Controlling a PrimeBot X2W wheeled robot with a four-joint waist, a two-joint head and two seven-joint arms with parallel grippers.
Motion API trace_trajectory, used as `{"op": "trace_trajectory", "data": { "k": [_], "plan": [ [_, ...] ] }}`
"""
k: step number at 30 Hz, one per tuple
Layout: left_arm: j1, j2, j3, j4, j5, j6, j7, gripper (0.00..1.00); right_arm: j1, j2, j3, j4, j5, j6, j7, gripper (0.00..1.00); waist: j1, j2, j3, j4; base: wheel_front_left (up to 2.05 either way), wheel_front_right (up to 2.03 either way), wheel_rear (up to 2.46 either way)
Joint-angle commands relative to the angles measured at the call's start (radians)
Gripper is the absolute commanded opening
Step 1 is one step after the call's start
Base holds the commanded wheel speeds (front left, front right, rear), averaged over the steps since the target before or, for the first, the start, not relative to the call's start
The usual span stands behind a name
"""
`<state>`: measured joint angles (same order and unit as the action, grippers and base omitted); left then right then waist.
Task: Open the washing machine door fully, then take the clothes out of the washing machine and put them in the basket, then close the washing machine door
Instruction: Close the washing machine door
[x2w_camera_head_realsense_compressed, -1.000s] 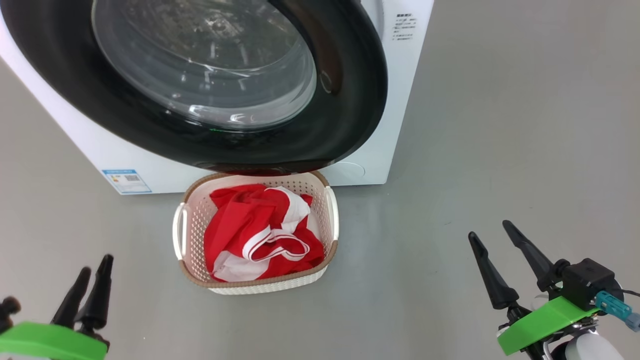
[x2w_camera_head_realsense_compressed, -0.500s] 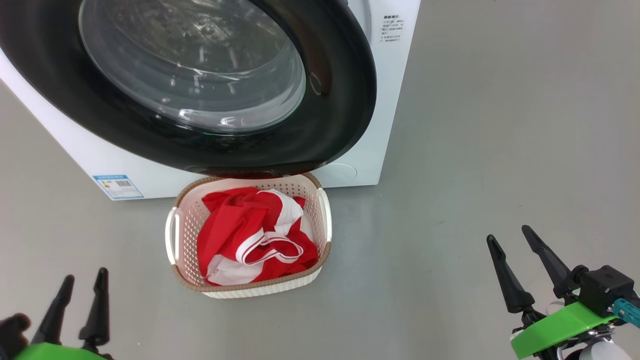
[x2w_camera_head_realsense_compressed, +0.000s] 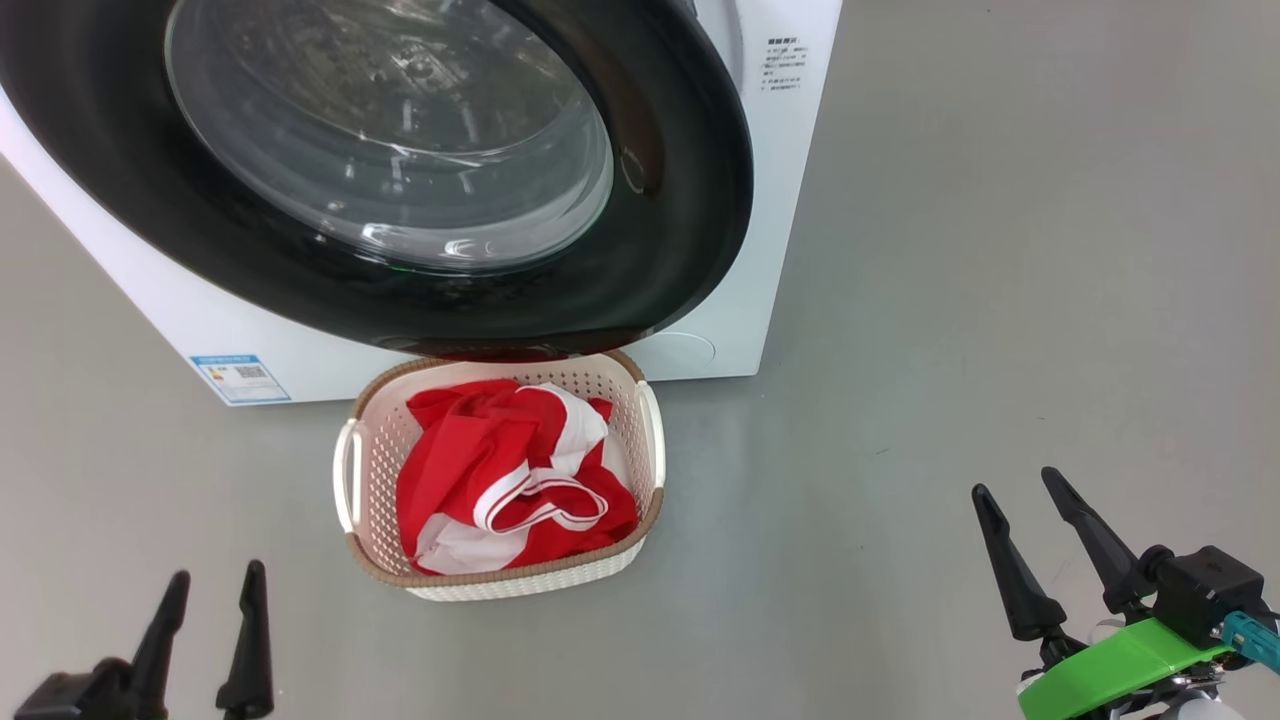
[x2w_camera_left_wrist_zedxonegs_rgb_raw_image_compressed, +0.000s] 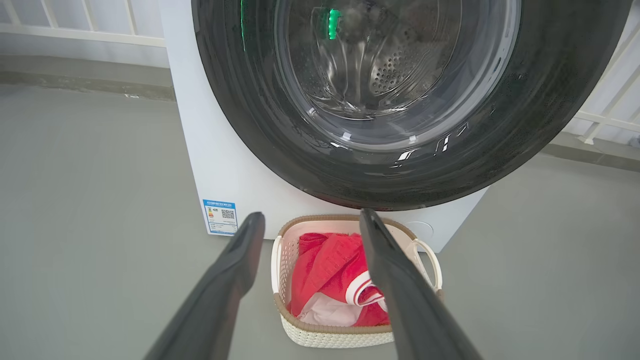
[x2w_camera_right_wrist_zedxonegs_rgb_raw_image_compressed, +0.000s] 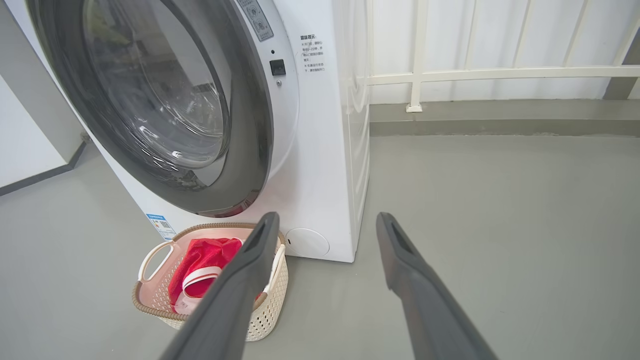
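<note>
Facing the washing machine (x2w_camera_head_realsense_compressed: 775, 250) from low on the floor (x2w_camera_head_realsense_compressed: 950, 300), both grippers stand short of it and touch nothing. The washing machine door (x2w_camera_head_realsense_compressed: 690, 200) lies ahead of and above them, its face at an angle to the robot and still standing open, away from the cabinet. It has not latched.

The door's recessed pull sits on the right side of the black rim, so the right gripper (x2w_camera_head_realsense_compressed: 1014, 482) is judged the nearer arm for any final press, though it is offset well to the right of that edge. The left gripper (x2w_camera_head_realsense_compressed: 218, 572) is near the basket's left corner, apart from it.

Gripper state: left fingers spread wide, nothing between them; right fingers likewise spread and empty.

The clothes (x2w_camera_head_realsense_compressed: 480, 470) lie heaped inside the basket (x2w_camera_head_realsense_compressed: 520, 585), which stands just before the machine under the door's lower rim. Judgement: unloading looks complete; only the door still needs pushing closed.
</note>
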<state>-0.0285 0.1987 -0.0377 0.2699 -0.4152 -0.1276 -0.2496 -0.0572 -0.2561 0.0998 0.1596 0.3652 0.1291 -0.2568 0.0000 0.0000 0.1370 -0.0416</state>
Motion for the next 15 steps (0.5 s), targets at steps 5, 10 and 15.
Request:
{"op": "trace_trajectory", "data": {
  "k": [5,10,15],
  "plan": [
    [-0.003,0.004,0.056,-0.035,0.023,-0.003,-0.012,1.0,0.005,-0.014,0.023,-0.02,0.0,0.002,-0.005,1.0,0.0,0.0,0.003,0.0,0.0,0.0,0.0],
    [0.0,0.002,0.063,-0.05,0.03,-0.003,-0.012,1.0,-0.005,-0.017,0.025,-0.021,0.001,0.002,-0.005,1.0,0.0,0.0,0.001,0.001,0.0,0.0,0.0],
    [0.001,-0.005,0.059,-0.056,0.049,-0.003,-0.012,1.0,-0.02,-0.015,0.039,-0.029,0.016,0.002,-0.005,0.25,0.0,0.0,0.001,0.011,0.0,0.0,0.0]
  ]
}}
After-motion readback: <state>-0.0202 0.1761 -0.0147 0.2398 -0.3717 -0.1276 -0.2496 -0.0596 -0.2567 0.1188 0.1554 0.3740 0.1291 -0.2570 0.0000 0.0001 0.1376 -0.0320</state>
